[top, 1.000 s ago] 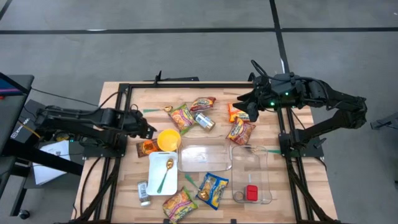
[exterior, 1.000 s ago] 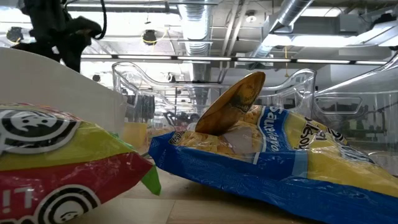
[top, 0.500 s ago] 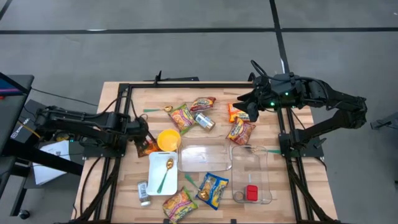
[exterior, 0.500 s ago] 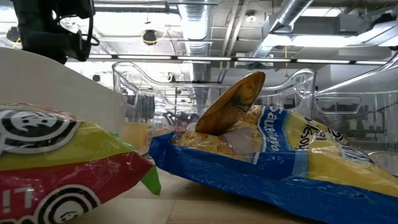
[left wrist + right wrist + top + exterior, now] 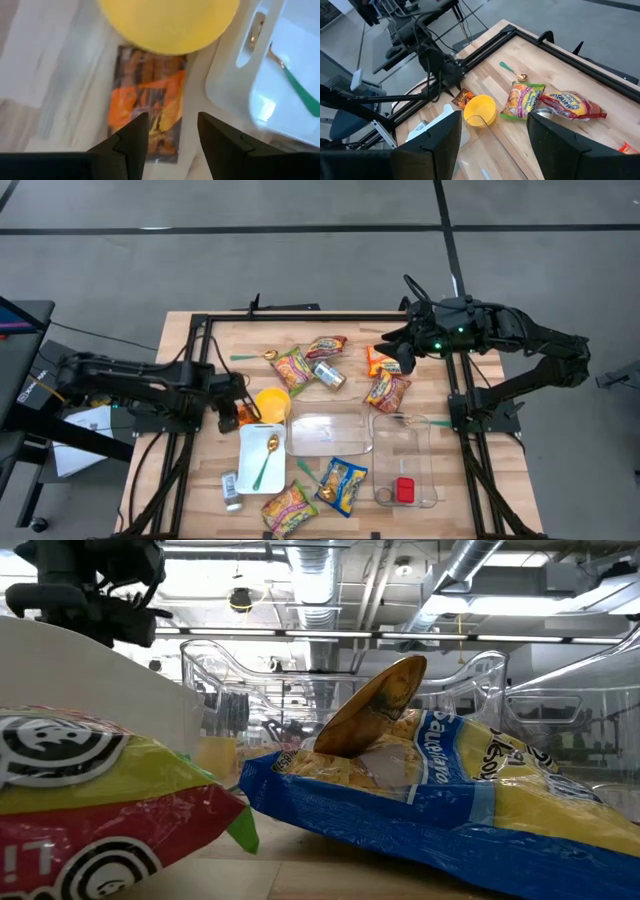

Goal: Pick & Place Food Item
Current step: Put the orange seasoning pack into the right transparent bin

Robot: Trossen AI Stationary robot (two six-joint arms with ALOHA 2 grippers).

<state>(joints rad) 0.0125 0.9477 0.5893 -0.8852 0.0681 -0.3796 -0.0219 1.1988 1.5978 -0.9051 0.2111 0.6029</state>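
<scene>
A small orange snack packet (image 5: 243, 420) lies flat on the wooden table, between the yellow bowl (image 5: 271, 403) and the table's left rail. It also shows in the left wrist view (image 5: 150, 112). My left gripper (image 5: 231, 411) is open and points down over the packet's near end (image 5: 172, 137). I see no touch. My right gripper (image 5: 392, 346) waits at the far right, open and empty (image 5: 492, 145), next to another orange packet (image 5: 378, 361).
A white tray (image 5: 247, 470) with a green-handled spoon (image 5: 266, 460) lies just right of the packet. Two clear containers (image 5: 330, 434) (image 5: 420, 470) stand mid-table. Several noodle and snack packets (image 5: 292, 369) (image 5: 342, 485) (image 5: 388, 390), a can (image 5: 328, 374) and a small bottle (image 5: 231, 490) lie around.
My left gripper has gone toward the table's near edge, from beside the yellow bowl to over the orange packet, and has turned as it went. The packet has stayed where it was.
</scene>
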